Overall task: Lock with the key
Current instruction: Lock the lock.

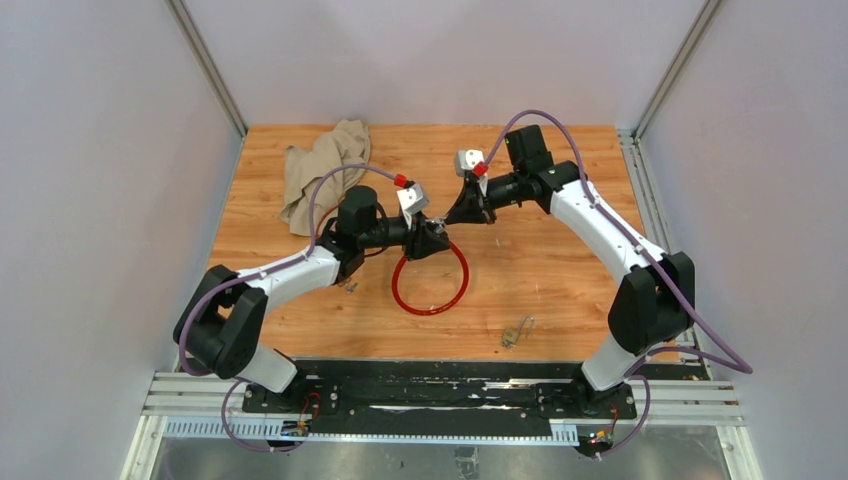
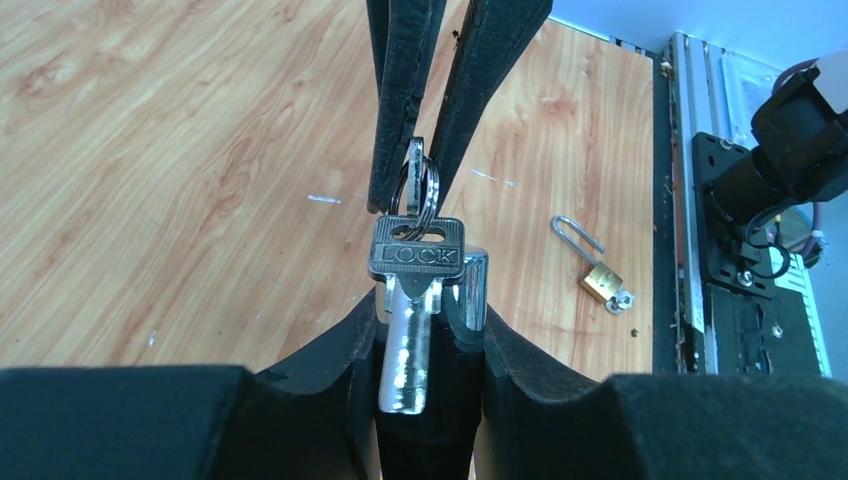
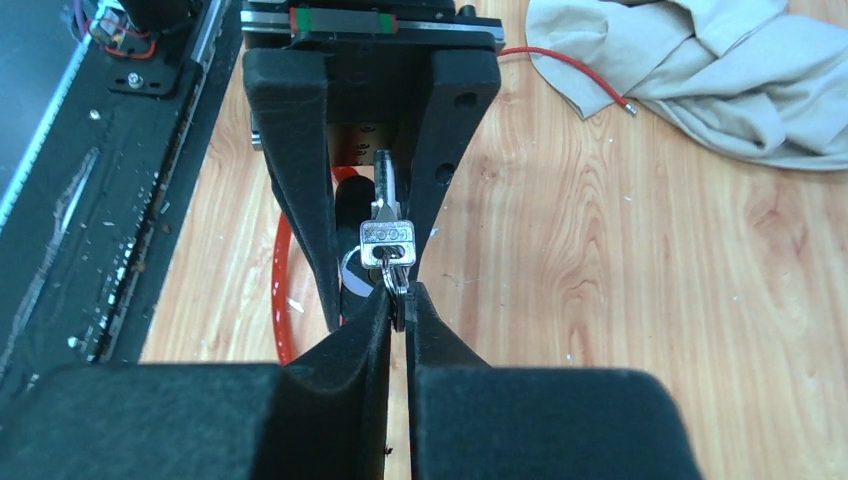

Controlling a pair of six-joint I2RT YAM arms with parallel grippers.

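The left arm (image 1: 290, 272) and right arm (image 1: 600, 225) are the same build: chunky black joints, white shell links, and a purplish cable (image 1: 312, 212) looping up off the black base rail (image 1: 440, 400). At the far end from the base rail, each has a pale grey camera block (image 1: 412, 198) with a red plug (image 1: 403, 181), plus matte black wedge-shaped fingers (image 3: 540, 420).

The key (image 2: 415, 250) was silver-grey, stamped LOCK; the lock barrel (image 2: 472, 290) was shiny chrome. The table (image 1: 560, 200) showed orange-brown wood grain with darker streaks. The cable loop (image 1: 428, 312) was bright red, the cloth (image 1: 320, 170) beige, the small padlock (image 2: 600, 280) brass-yellow with a silver shackle.
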